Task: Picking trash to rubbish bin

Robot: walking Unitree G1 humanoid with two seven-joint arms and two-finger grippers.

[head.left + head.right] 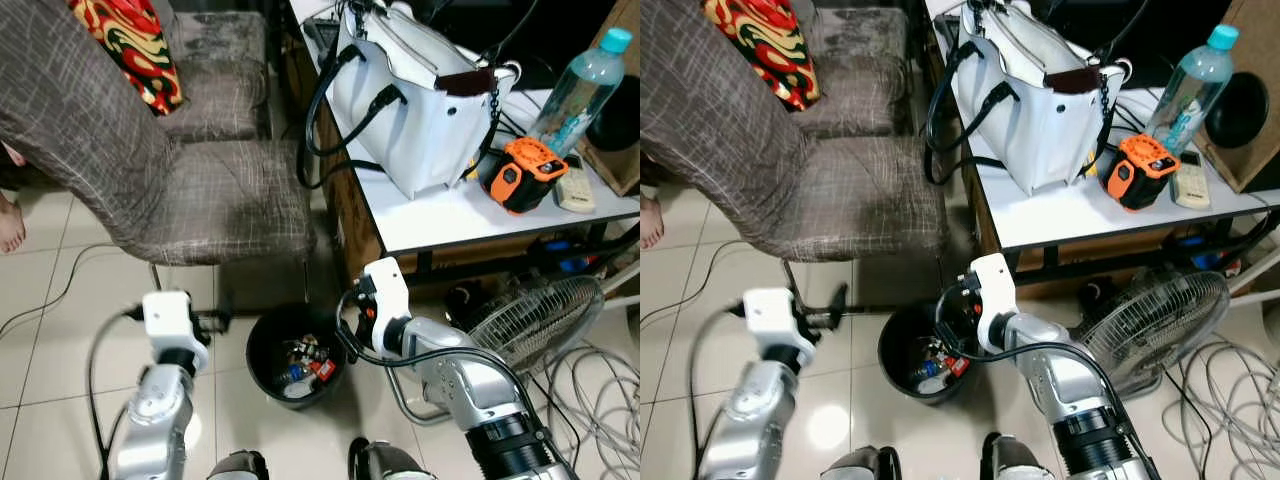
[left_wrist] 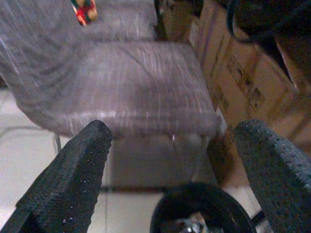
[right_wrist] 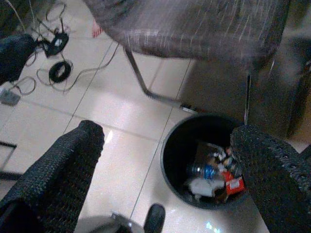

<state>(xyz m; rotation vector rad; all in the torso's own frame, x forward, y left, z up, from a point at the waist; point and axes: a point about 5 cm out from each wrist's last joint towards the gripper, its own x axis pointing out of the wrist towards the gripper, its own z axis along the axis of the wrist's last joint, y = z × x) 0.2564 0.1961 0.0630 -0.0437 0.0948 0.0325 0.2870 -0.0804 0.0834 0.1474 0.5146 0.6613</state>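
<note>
The black rubbish bin (image 1: pixel 262 345) sits on the tiled floor below the chair (image 1: pixel 200 195), with trash (image 3: pixel 214 177) (a bottle, wrappers) inside. The right gripper (image 3: pixel 167 160) hovers above it with fingers spread and empty. The left gripper (image 2: pixel 175 160), near the bin, is likewise spread wide.

Head cams look steeply down from standing height at the black rubbish bin (image 1: pixel 297 368) on the floor beside the table (image 1: pixel 440 215) corner, with the right eye shifted slightly sideways. Left wrist cam sits low, facing the chair seat (image 2: pixel 146 87). Right wrist cam peers down into the bin, so all four share it.
</note>
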